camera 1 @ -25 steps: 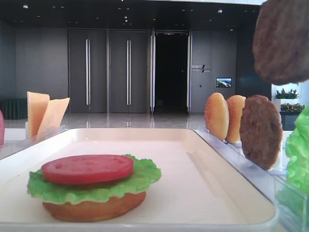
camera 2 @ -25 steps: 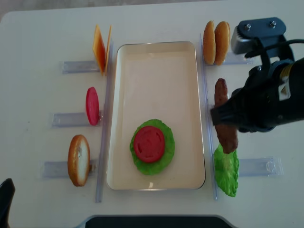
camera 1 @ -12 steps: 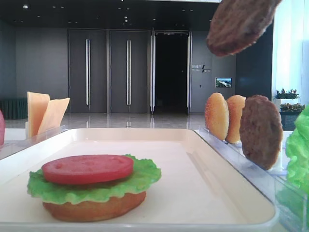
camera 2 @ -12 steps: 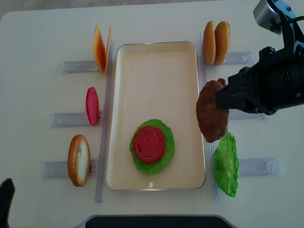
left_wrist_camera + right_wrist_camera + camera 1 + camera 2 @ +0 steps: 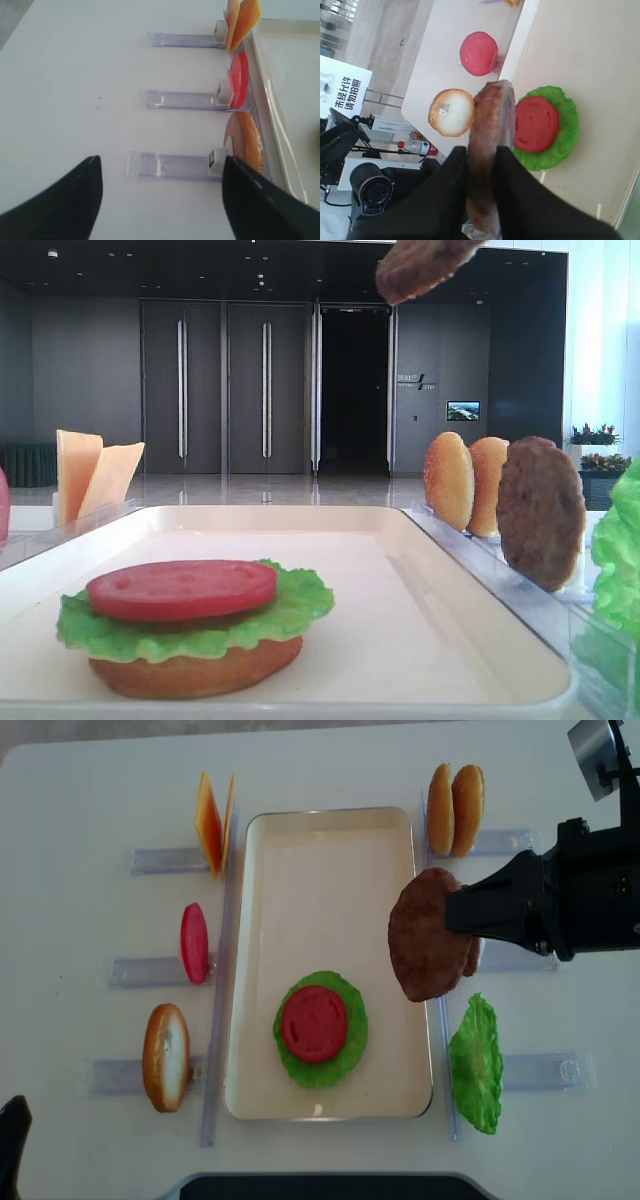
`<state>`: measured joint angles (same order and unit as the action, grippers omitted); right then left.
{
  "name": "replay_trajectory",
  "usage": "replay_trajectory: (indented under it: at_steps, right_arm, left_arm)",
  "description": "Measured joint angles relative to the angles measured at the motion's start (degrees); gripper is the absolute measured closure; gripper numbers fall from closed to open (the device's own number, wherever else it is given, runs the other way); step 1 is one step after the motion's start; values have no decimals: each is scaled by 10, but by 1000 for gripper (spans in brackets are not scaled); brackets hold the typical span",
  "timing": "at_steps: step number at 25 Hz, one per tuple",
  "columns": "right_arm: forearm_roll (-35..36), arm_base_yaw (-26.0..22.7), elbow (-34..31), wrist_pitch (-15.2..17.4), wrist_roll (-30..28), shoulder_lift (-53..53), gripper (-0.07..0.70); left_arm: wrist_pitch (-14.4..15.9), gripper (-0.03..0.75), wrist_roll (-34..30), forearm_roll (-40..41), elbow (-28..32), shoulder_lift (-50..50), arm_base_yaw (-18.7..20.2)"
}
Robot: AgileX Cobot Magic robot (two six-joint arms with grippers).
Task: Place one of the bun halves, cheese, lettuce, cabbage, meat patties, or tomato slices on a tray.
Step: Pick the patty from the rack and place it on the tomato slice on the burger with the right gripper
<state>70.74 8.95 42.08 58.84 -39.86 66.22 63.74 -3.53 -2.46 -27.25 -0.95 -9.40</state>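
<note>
My right gripper point(image 5: 462, 918) is shut on a brown meat patty point(image 5: 422, 948), gripping it by its edge point(image 5: 487, 145). The patty hangs in the air over the right rim of the cream tray point(image 5: 330, 880), tilted, and only its lower edge point(image 5: 420, 265) shows at the top of the low view. On the tray lies a stack of bun half point(image 5: 190, 670), lettuce point(image 5: 345, 1055) and tomato slice point(image 5: 314, 1022), to the patty's front left. My left gripper point(image 5: 162, 195) is open and holds nothing, high over the table to the front left of the tray.
Clear racks flank the tray. On the left they hold cheese point(image 5: 212, 820), a tomato slice point(image 5: 194, 942) and a bun half point(image 5: 165, 1055). On the right they hold two bun halves point(image 5: 455, 808), a second patty point(image 5: 540, 510) and lettuce point(image 5: 476, 1065).
The right gripper has lifted the patty out of the right-hand rack and carried it left, over the tray's right rim. The patty has turned from edge-on to nearly flat. The left gripper stays still.
</note>
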Motion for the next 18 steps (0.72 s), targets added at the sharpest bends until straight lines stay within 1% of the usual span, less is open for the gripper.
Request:
replay_trajectory:
  at_steps: [4,6,12,18]
  right_arm:
    - [22,-47,-11,36,-35,0,475]
    - [26,-60,-12,45,-46,0,475]
    - [68,-62,-14,75,-86,0,475]
    - [77,-62,-19,80,-93,0,475]
  left_arm:
    - [0,142,0,0,0,0,0]
    - [0,142,0,0,0,0,0]
    - [0,142,0,0,0,0,0]
    - [0,142,0,0,0,0,0]
